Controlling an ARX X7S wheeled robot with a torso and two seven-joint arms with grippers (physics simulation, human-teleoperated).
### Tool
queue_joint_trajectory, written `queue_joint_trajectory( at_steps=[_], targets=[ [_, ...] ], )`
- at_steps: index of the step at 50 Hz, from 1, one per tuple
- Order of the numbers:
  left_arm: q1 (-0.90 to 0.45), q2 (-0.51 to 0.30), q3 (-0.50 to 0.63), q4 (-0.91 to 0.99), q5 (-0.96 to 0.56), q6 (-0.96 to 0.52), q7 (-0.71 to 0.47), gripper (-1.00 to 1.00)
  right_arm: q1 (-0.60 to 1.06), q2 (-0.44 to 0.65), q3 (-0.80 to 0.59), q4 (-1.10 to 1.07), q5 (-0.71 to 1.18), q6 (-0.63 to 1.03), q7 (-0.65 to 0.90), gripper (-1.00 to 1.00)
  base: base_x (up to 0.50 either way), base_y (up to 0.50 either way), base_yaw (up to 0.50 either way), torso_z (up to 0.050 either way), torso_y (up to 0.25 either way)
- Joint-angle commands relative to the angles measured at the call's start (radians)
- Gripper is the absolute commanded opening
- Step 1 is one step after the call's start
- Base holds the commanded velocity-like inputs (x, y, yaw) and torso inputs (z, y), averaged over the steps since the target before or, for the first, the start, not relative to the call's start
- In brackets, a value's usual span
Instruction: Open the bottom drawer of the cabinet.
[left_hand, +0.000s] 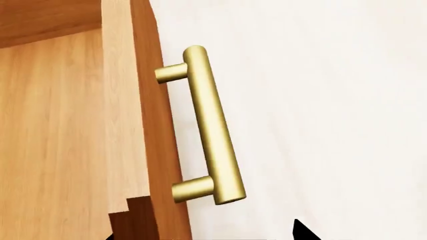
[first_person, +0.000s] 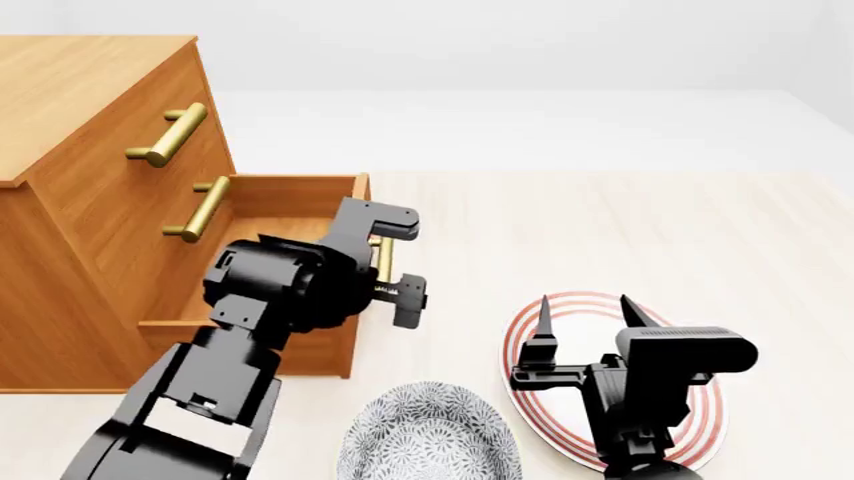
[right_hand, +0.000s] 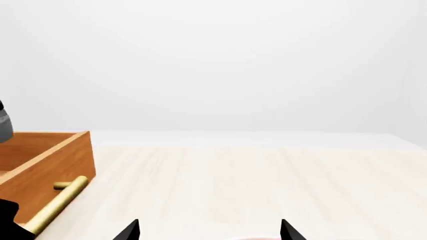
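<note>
1. The cabinet stands at the left on the pale wooden floor.
2. The bottom drawer is pulled well out of the cabinet, its brass handle facing the open floor.
3. The left gripper sits at the drawer front by the handle; its opening is hidden, so I cannot tell its state.
4. The right gripper hangs spread wide over a red-ringed plate.
5. A speckled bowl lies near the plate.
</note>
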Motion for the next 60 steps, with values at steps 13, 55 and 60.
queue_joint_trajectory(
  at_steps=[13, 55, 60],
  targets=[
    [0.025, -0.029, 0.027, 0.147, -0.208, 0.069, -0.079, 1.0, -0.001, 0.003, -0.006, 0.005, 0.007, -0.006, 0.007, 1.0, 0.0, 0.0, 0.0, 0.0, 0.002],
    [0.466, -0.349, -0.142, 1.463, -0.131, 0.429, -0.396, 1.0, 0.5, 0.075, -0.069, -0.408, -0.034, 0.386, 0.088, 1.0, 0.0, 0.0, 0.0, 0.0, 0.0],
    [0.455, -0.351, -0.143, 1.477, -0.137, 0.42, -0.404, 1.0, 0.545, 0.074, -0.077, -0.448, -0.029, 0.426, 0.093, 1.0, 0.0, 0.0, 0.0, 0.0, 0.0]
  ],
)
